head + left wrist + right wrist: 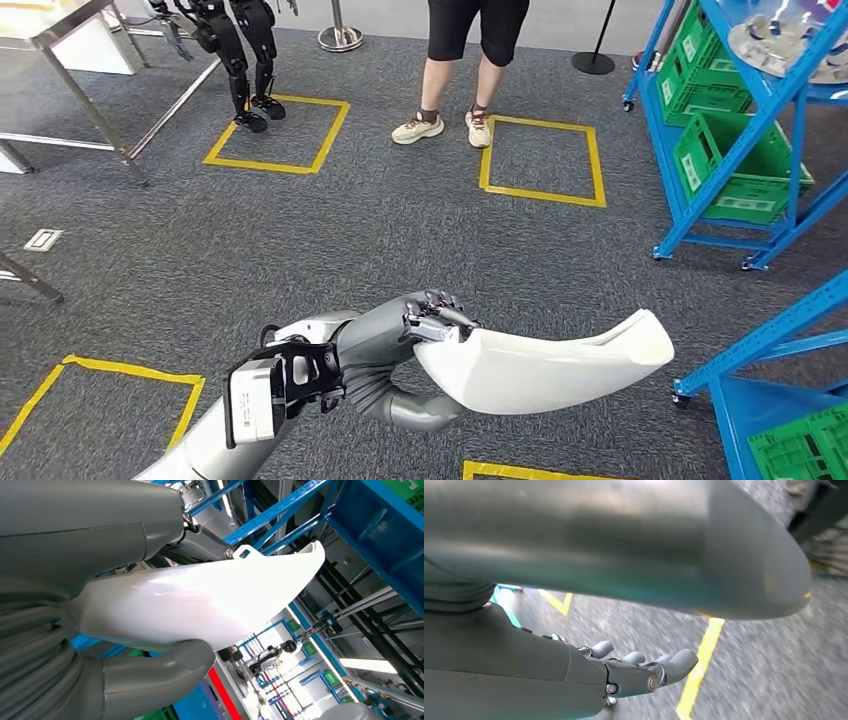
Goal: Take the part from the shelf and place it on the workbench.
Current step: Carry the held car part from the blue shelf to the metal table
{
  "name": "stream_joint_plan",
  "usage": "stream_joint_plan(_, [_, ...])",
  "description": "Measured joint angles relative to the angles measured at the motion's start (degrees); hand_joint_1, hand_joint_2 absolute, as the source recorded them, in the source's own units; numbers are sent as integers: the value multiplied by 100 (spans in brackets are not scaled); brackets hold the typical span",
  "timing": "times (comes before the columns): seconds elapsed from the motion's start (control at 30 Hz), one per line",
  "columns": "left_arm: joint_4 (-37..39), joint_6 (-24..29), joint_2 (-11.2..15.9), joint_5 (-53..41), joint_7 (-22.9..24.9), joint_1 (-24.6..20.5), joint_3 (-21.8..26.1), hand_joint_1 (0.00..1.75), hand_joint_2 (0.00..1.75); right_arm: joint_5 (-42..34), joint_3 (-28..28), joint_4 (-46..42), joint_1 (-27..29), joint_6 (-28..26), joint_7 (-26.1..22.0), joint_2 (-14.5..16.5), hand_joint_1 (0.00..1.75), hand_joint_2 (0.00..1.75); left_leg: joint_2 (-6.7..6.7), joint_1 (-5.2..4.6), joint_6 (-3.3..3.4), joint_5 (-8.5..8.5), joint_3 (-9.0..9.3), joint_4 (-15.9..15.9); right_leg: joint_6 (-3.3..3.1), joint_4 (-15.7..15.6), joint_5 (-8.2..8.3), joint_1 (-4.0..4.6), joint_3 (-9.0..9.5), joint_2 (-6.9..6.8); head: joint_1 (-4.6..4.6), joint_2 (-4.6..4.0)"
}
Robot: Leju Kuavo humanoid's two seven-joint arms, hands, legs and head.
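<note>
1. The left hand (432, 318) grips one white curved part (545, 365) at its near end: dark fingers (440, 303) curl over the upper edge and the thick grey thumb (165, 667) presses against the underside.
2. The part is held in the air above the grey carpet (350, 230), its free end pointing toward the blue shelf (745, 130) on the right. It touches nothing but the hand.
3. In the left wrist view the part's glossy surface (190, 602) lies between the fingers and the thumb, and a small tab with a hole sticks up from its edge.
4. The right hand (634, 672) holds nothing; its fingers (681, 661) are stretched out and slightly apart over the carpet.
5. Count: one part, three green crates (735, 165) on the blue shelf, one more green crate (800, 450) low at the right.
6. One person (455, 70) stands ahead beside a yellow floor square (545, 160); another robot's legs (245, 60) stand at a second square.
</note>
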Motion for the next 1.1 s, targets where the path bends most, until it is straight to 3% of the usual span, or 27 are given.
stream_joint_plan(0.07, [-56,-16,4,-8,-4,23,-23,175,175,0,-1,0,-7,-14,-62,-21,0,0,-116,13,-85,32,-40,-21,-66,-38,1,17,7,-78,1,0])
stream_joint_plan(0.1, [-79,-25,14,-8,-6,40,-32,175,175,4,-1,-1,-12,-20,-88,-31,0,0,-83,18,-117,28,-58,-11,-108,-54,17,18,11,-148,0,0])
stream_joint_plan(0.17, [-111,-45,39,-16,-8,62,-44,175,175,14,-1,-3,-13,-39,-158,-44,0,0,196,8,-160,-147,-190,242,-200,-87,43,13,15,-297,-36,0])
stream_joint_plan(0.23, [-121,-64,57,-35,-15,72,-60,175,175,37,-2,-4,4,-68,-236,-55,0,0,516,-2,-180,-525,-486,906,-253,-91,39,40,10,-455,-73,0])
stream_joint_plan(0.3, [-115,-79,77,-49,-22,91,-76,175,175,66,-1,-4,18,-98,-273,-61,0,0,598,0,-194,-756,-745,1506,-265,-88,34,61,3,-629,-77,0])
stream_joint_plan(0.33, [-112,-89,86,-51,-22,98,-84,175,175,79,0,-4,15,-109,-278,-62,0,0,614,0,-193,-722,-742,1546,-265,-86,32,66,3,-711,-77,0])
stream_joint_plan(0.4, [-116,-106,91,-51,-3,100,-99,175,175,102,1,-4,-8,-117,-270,-62,0,0,711,-4,-170,-411,-410,991,-253,-78,20,71,17,-861,-78,0])
stream_joint_plan(0.47, [-133,-114,84,-41,46,85,-109,175,175,120,0,-4,-31,-117,-262,-62,0,0,949,-39,-105,-180,-14,261,-211,-62,-6,93,38,-978,-75,0])
stream_joint_plan(0.53, [-150,-114,72,-19,114,68,-115,175,175,140,1,-4,-55,-116,-256,-62,0,0,1027,-78,-32,-142,98,4,-150,-56,-19,113,53,-1079,-69,0])
stream_joint_plan(0.6, [-157,-114,62,-2,171,57,-121,175,175,156,2,-4,-87,-115,-250,-61,0,0,885,-73,34,-101,83,-15,-83,-58,-26,100,75,-1138,-67,0])
stream_joint_plan(0.67, [-156,-114,46,8,206,29,-128,175,175,160,3,-3,-105,-116,-254,-58,0,0,765,-38,99,-56,88,-53,-14,131,-168,72,11,-876,-57,0])
stream_joint_plan(0.73, [-139,-115,16,22,238,-17,-152,175,175,155,3,-2,-90,-116,-257,-56,0,0,639,-14,138,-29,77,-64,31,752,-506,57,-283,-523,-37,0])
stream_joint_plan(0.8, [-95,-118,-10,44,287,-40,-191,175,175,142,3,-2,-66,-115,-256,-55,0,0,488,-13,148,-20,54,-50,47,1407,-735,57,-624,-432,-26,0])
stream_joint_plan(0.83, [-66,-120,-22,57,311,-42,-208,175,175,133,3,-2,-63,-113,-256,-53,0,0,410,-12,146,-18,47,-38,47,1490,-694,53,-685,-425,-25,0])
stream_joint_plan(0.87, [-38,-121,-36,67,330,-46,-225,175,175,127,3,-2,-64,-111,-252,-51,0,0,330,-8,141,-17,42,-23,45,1348,-546,46,-635,-413,-24,0])
stream_joint_plan(0.9, [-11,-121,-55,74,342,-55,-243,175,175,123,3,-2,-67,-110,-242,-50,0,0,251,-3,129,-18,40,-7,42,1006,-332,32,-481,-366,-22,0])
stream_joint_plan(0.97, [33,-121,-97,84,360,-81,-278,175,175,119,3,-2,-71,-106,-199,-49,0,0,101,0,76,-18,15,28,45,274,-51,-4,-145,-94,-17,0])
stream_joint_plan(1.03, [73,-121,-128,89,370,-104,-310,175,175,114,3,-2,-75,-102,-166,-46,0,0,-21,-2,-7,1,-27,32,26,-13,-12,-3,-27,60,-13,0])
stream_joint_plan(1.1, [104,-121,-138,91,373,-116,-337,175,175,113,2,-2,-79,-100,-161,-37,0,0,-117,8,-90,34,-65,3,-45,-34,17,14,-28,-73,-12,0])
